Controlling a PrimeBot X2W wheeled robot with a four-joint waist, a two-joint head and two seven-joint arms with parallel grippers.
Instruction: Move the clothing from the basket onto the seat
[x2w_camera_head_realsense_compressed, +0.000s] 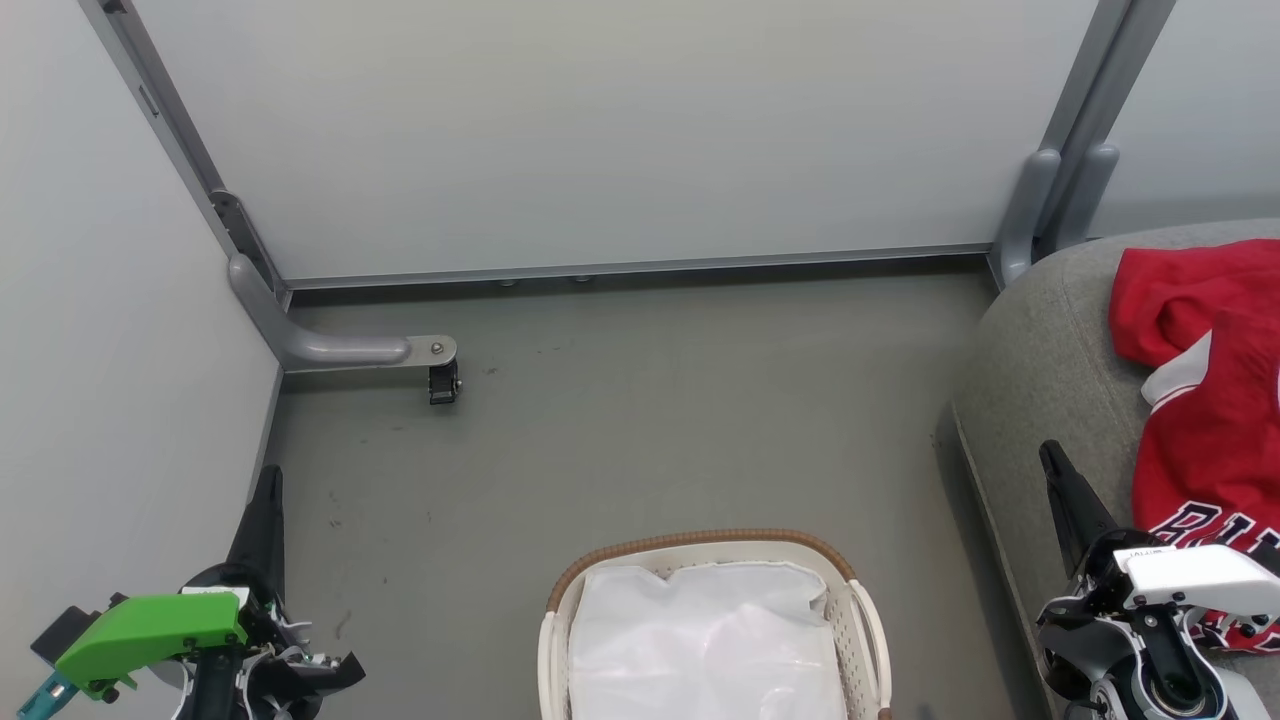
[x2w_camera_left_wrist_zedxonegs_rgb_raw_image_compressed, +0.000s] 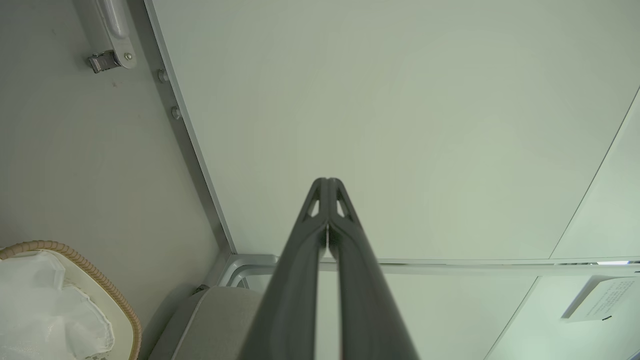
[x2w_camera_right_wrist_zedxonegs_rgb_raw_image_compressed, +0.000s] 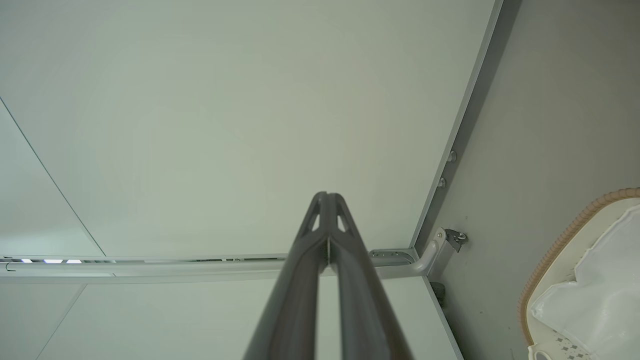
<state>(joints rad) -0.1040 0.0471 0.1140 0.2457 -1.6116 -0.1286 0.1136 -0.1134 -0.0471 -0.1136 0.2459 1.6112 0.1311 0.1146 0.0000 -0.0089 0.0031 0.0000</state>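
Note:
The red clothing (x2w_camera_head_realsense_compressed: 1205, 390) lies on the grey seat (x2w_camera_head_realsense_compressed: 1040, 370) at the right: a plain red piece at the back and a jersey with white trim and black-and-white lettering nearer me. The white basket (x2w_camera_head_realsense_compressed: 862, 620) with its brown woven rim stands on the floor at bottom centre, holding a white liner sheet (x2w_camera_head_realsense_compressed: 700, 640). My left gripper (x2w_camera_head_realsense_compressed: 268, 478) is shut at the lower left, far from the basket. At the lower right, my right gripper (x2w_camera_head_realsense_compressed: 1050, 455) is shut beside the jersey, over the seat's edge. Both wrist views show shut, empty fingertips: left gripper (x2w_camera_left_wrist_zedxonegs_rgb_raw_image_compressed: 327, 181), right gripper (x2w_camera_right_wrist_zedxonegs_rgb_raw_image_compressed: 327, 195).
Pale partition panels close off the back and left. A grey metal foot with a caster (x2w_camera_head_realsense_compressed: 442, 382) juts onto the floor at the left. Grey floor (x2w_camera_head_realsense_compressed: 650, 430) lies between the basket and the panels. The basket rim (x2w_camera_left_wrist_zedxonegs_rgb_raw_image_compressed: 100, 295) and seat corner (x2w_camera_left_wrist_zedxonegs_rgb_raw_image_compressed: 210, 320) show in the left wrist view.

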